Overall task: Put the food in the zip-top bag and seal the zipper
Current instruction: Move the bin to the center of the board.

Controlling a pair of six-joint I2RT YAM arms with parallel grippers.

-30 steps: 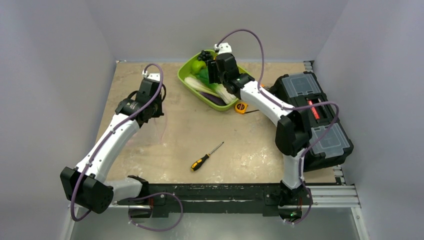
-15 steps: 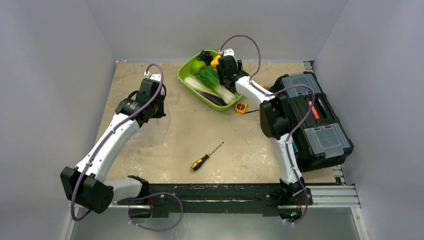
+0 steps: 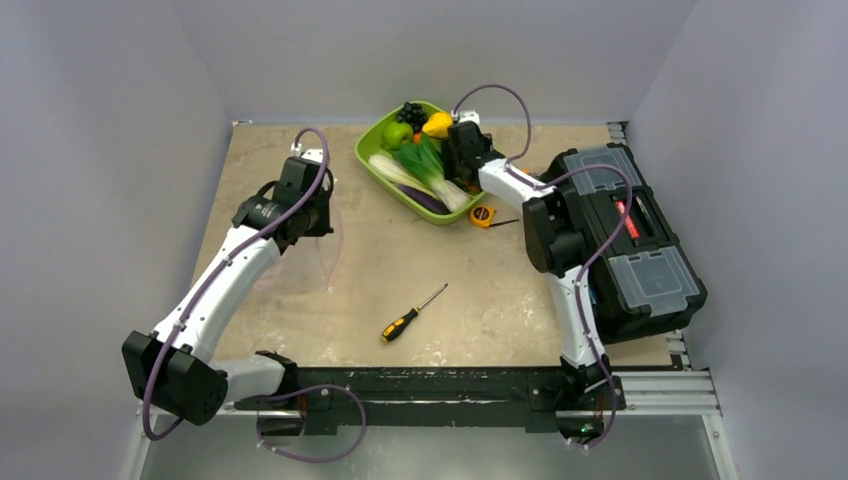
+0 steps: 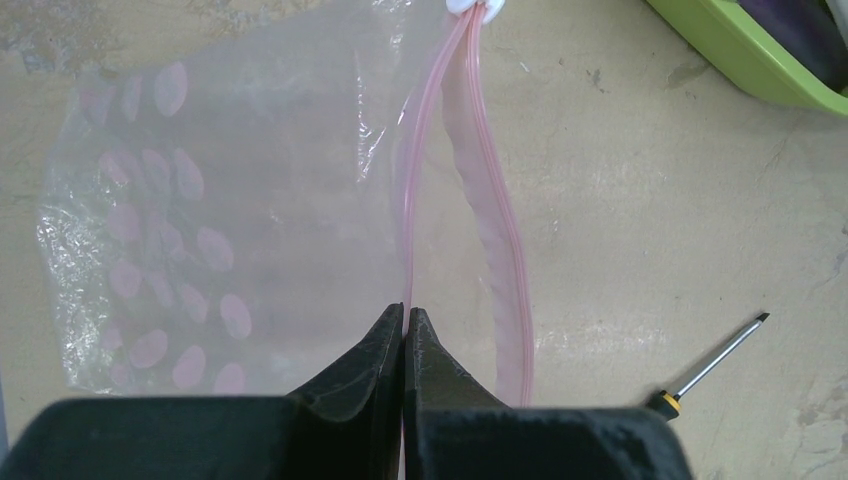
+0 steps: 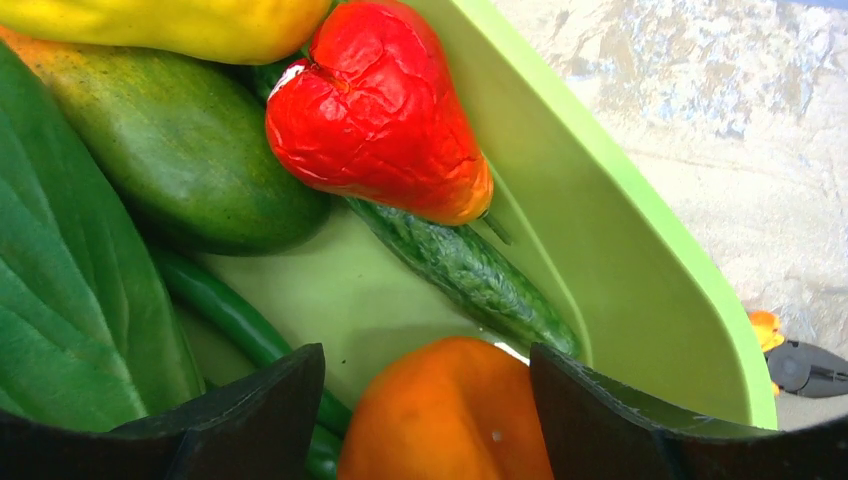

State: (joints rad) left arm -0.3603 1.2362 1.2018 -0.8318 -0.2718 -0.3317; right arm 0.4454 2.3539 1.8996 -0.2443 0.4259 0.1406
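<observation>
Moments earlier the right arm had hung above the lime-green tray (image 3: 375, 165); by this frame it had come down into the tray's right side, its elbow drawn in beside the black toolbox (image 3: 630, 240). The left arm had not moved.

The right hand (image 5: 425, 352) was spread wide inside the tray, one finger on each side of an orange fruit (image 5: 450, 425). Whether either finger touched the fruit could not be told. Ahead of it lay a red fruit (image 5: 375, 115) resting against a cucumber (image 5: 465, 270), with a yellow piece (image 5: 170, 25) and a large green fruit (image 5: 180, 160) beyond.

The left hand (image 4: 405, 318) was pressed together, pinching one strand of the pink zipper (image 4: 495, 230) at the near end of the zip-top bag (image 4: 230, 220). The bag hung from the hand, left of the tray and well apart from it, its mouth slightly parted and nothing inside.

From overhead the bag was barely visible against the table, and the right wrist hid the orange fruit. The wrist view cut off the orange fruit's lower half. A screwdriver (image 3: 410, 315) lay near the table's middle, and a yellow tape measure (image 3: 483, 214) sat just beside the tray.
</observation>
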